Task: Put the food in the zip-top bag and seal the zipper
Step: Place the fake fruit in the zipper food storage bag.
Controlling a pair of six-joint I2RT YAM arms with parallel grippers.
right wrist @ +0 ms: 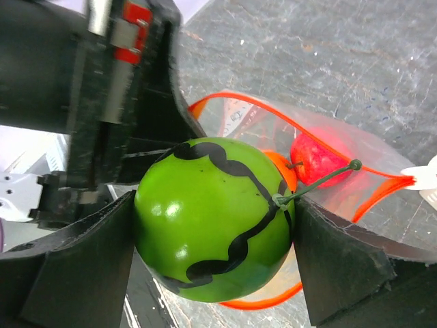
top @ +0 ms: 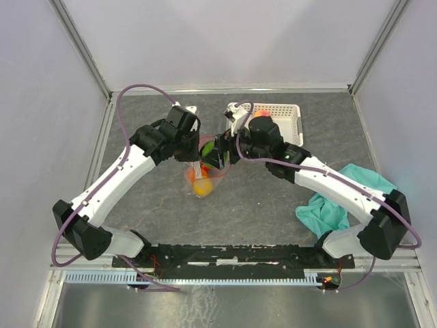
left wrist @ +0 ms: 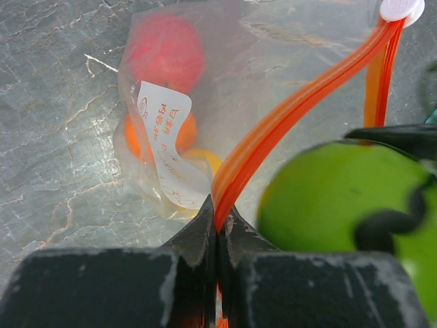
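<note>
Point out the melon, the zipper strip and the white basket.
melon (right wrist: 205,232): right wrist view, green skin.
zipper strip (left wrist: 293,113): left wrist view, mid-length.
white basket (top: 295,127): top view, right wall.

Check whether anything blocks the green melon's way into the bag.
Nothing visible does. The right gripper holds the melon right at the zip-top bag's open mouth. The left gripper pinches the zipper off to one side. Only the apple, an orange and a yellow fruit lie deeper inside.
</note>
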